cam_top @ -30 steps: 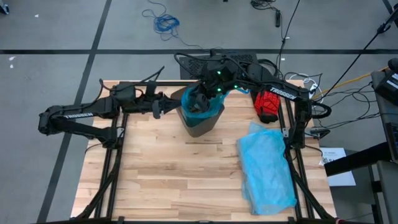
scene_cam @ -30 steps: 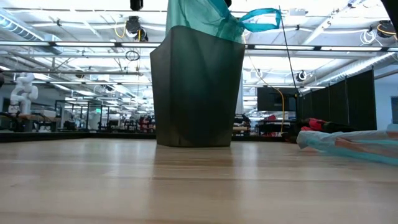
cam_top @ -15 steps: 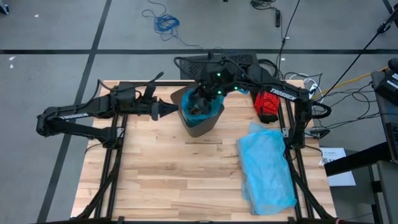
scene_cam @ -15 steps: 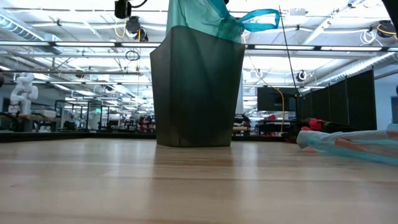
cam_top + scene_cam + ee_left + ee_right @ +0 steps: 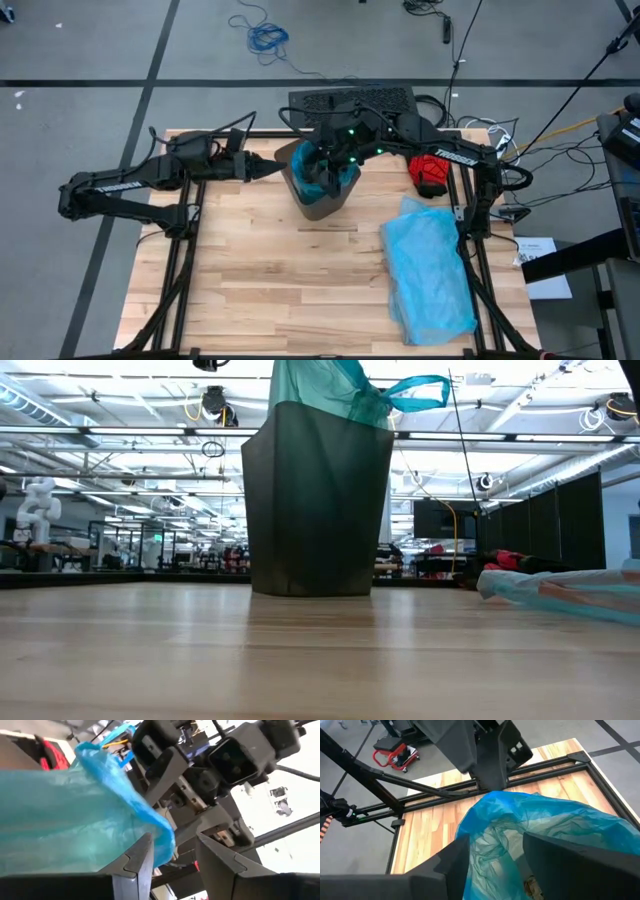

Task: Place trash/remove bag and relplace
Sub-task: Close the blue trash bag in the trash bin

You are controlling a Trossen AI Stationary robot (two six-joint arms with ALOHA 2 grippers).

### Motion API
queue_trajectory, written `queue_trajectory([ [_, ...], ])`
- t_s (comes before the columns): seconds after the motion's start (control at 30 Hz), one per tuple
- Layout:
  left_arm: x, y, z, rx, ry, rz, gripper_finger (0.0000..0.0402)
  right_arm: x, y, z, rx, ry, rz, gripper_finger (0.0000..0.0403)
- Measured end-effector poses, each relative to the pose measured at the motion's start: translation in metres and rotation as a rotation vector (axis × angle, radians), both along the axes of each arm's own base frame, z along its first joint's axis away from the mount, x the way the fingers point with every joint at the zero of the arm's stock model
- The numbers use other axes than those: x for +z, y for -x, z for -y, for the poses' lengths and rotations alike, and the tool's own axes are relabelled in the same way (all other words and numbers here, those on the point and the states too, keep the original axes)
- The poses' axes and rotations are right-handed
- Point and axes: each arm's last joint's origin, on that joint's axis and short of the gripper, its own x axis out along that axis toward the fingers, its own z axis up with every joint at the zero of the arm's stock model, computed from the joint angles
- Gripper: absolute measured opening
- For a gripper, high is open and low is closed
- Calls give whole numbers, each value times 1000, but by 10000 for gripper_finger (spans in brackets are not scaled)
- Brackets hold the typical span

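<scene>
The dark bin (image 5: 322, 195) stands at the table's far middle, with the teal bag (image 5: 325, 385) lining it and rising above its rim. One blue handle loop (image 5: 420, 388) sticks out sideways. My left gripper (image 5: 174, 839) is open at the bin's left rim (image 5: 283, 167), and the bag's blue edge (image 5: 162, 832) reaches into the gap beside one finger. My right gripper (image 5: 495, 840) hangs open over the bag's mouth (image 5: 333, 170), pointing down. A brown scrap of trash (image 5: 531, 885) shows inside the bag. My left gripper has the bag's upper blue edge (image 5: 167, 845) standing between its open fingers, coming level from the table's left. Whether a finger touches the plastic, I cannot tell. My right gripper's fingers stand over the bag's opening, apart from the plastic as far as shows.
A paler sky-blue plastic bag (image 5: 430, 270) lies spread on the table's right half. A red glove (image 5: 432, 172) lies at the far right, beside the right arm's base. Bare wood (image 5: 260, 280) fills the near left and middle of the table.
My left gripper has barely moved, staying at the bin's left rim. My right gripper has shifted a little toward the near edge above the bin. The bin has stayed where it was.
</scene>
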Motion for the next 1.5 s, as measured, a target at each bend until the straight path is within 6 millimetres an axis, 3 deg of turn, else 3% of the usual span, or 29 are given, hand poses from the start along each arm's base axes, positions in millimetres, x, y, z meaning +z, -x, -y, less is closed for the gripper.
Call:
queue_trajectory([
  [0.17, -3, -3, -6, -19, 91, -16, 140, 1, 0, 0, 2, 4, 7, 184],
  [0.43, -6, -9, -17, 12, 99, -16, 140, 0, 0, 0, 8, 13, 6, 179],
  [0.73, 0, -9, -17, -15, 82, 45, 119, 0, 0, 0, 10, 17, 6, 178],
  [1.13, -9, -21, -17, -100, 95, -3, 100, 1, -1, 0, 12, 20, 12, 178],
  [1.4, -3, -11, -14, -143, 105, 15, 100, 1, -1, 0, 12, 20, 13, 178],
  [1.5, -10, -7, -13, -137, 140, -69, 99, 1, -1, 0, 12, 20, 13, 178],
])
